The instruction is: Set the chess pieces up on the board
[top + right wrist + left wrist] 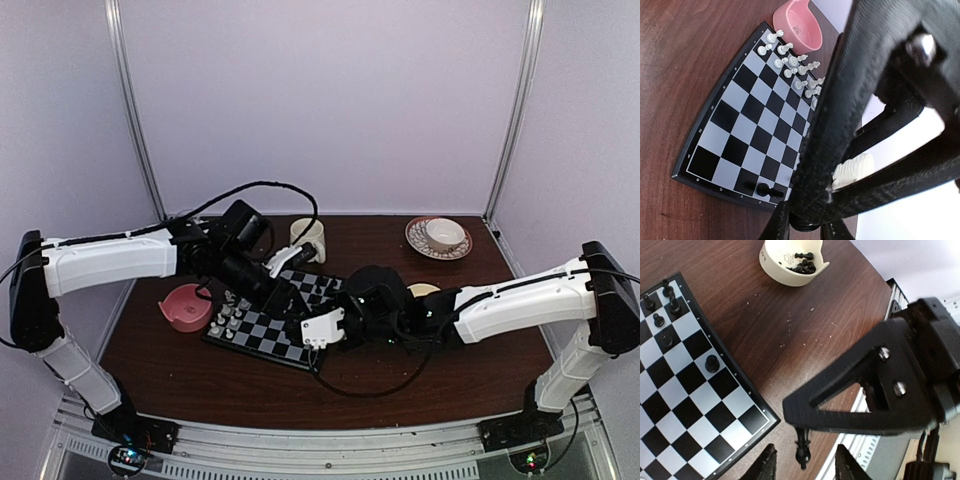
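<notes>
The board [268, 330] lies mid-table, with white chess pieces [228, 318] along its left side. Both grippers meet above its right corner. My right gripper [806, 227] is shut on a black chess piece [805, 226]. In the left wrist view that piece [802, 452] hangs below the right gripper's finger [865, 400]. My left gripper [807, 465] stands open around the piece without touching it. More black pieces [660, 300] stand on the board's [685, 405] far corner, and one black piece [767, 191] stands upright on the board's [695, 165] right edge row.
A cream bowl [790, 262] holding several black pieces sits on the table to the right of the board. A pink bowl [187, 305] is left of the board. A cream mug [308, 238] and a cup on a saucer [438, 238] stand at the back.
</notes>
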